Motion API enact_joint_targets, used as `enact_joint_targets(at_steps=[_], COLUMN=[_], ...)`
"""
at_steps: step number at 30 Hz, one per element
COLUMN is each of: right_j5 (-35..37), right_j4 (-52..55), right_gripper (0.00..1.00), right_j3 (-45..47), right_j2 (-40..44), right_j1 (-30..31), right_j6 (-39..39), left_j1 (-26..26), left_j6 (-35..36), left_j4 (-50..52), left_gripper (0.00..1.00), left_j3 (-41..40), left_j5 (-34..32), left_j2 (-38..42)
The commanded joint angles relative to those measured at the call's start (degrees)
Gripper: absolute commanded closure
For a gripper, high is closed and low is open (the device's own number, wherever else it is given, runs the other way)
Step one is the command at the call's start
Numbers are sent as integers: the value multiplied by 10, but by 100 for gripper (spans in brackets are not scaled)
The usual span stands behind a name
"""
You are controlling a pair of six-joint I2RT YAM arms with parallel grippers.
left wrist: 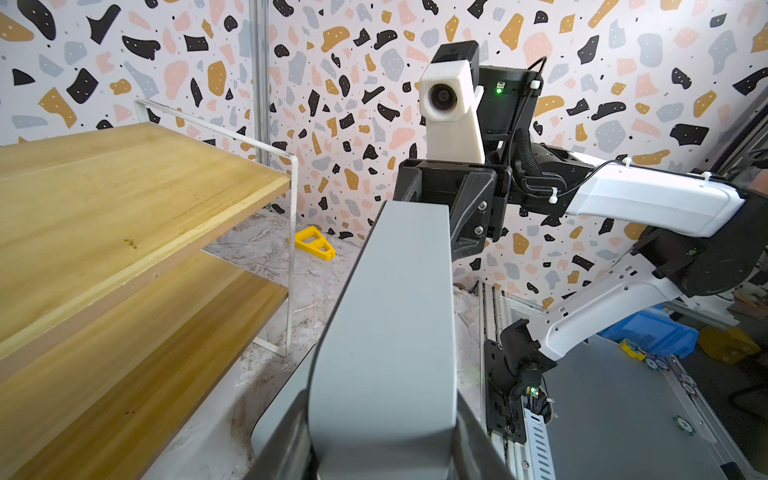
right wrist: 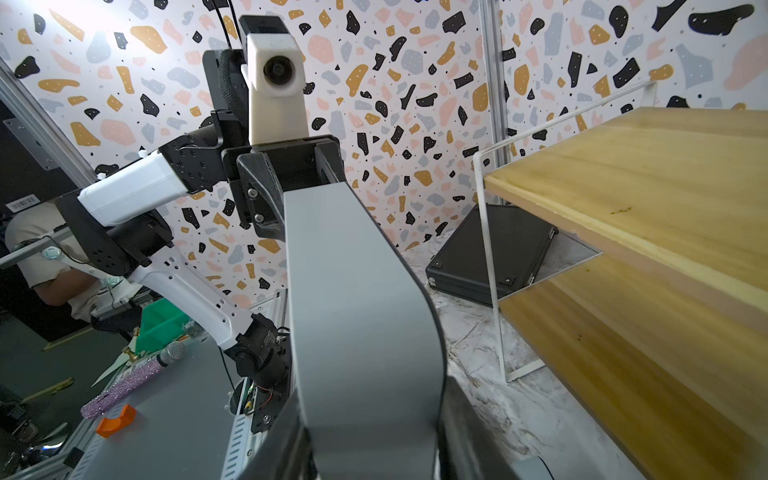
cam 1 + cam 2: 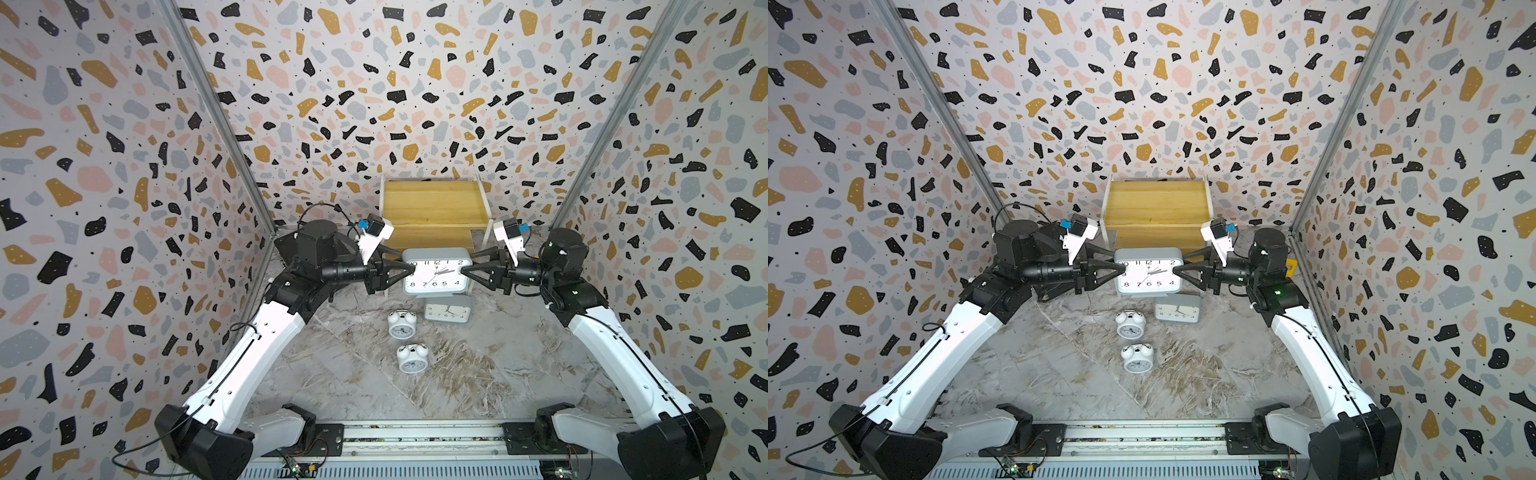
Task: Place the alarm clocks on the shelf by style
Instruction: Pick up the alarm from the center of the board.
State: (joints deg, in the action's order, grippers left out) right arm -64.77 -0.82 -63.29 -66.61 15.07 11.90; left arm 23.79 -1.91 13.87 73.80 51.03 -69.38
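Two twin-bell clocks [image 3: 412, 358] [image 3: 402, 324]: lying farthest before the shelf [image 3: 434, 203].
Second grey clock [image 3: 448, 309]: nearer the shelf.
Held grey clock [image 3: 437, 272]: raised just before the shelf, long axis along its boards.
Left gripper [image 3: 409, 267], right gripper [image 3: 463, 268]: each clamps its own end, equally near the shelf.

We see white shells on the left arm [image 3: 266, 332] and right arm [image 3: 602, 336], with black joints and thin black cables [image 3: 232, 365]. The left gripper [image 3: 409, 262] has black triangular fingers [image 3: 392, 274]. We note white camera housings [image 1: 446, 104] and silver screws [image 1: 482, 205].
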Motion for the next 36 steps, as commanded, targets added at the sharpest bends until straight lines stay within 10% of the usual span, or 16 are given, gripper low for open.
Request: enact_joint_targets(at_steps=[1, 6, 27, 36], right_j5=[65, 125, 587, 588], right_j4=[53, 111, 190, 175], right_gripper=[83, 87, 85, 85], right_j3=[-35, -108, -304, -254], right_j2=[29, 31, -26, -33], right_j1=[5, 3, -58, -145], right_j6=[-29, -64, -127, -76], left_j1=[0, -12, -24, -25], left_j6=[29, 38, 55, 50], left_j4=[-20, 10, 56, 28], left_gripper=[33, 5, 4, 5], left_j3=[5, -13, -39, -44], left_j5=[-61, -149, -387, -383], left_j2=[20, 44, 42, 12])
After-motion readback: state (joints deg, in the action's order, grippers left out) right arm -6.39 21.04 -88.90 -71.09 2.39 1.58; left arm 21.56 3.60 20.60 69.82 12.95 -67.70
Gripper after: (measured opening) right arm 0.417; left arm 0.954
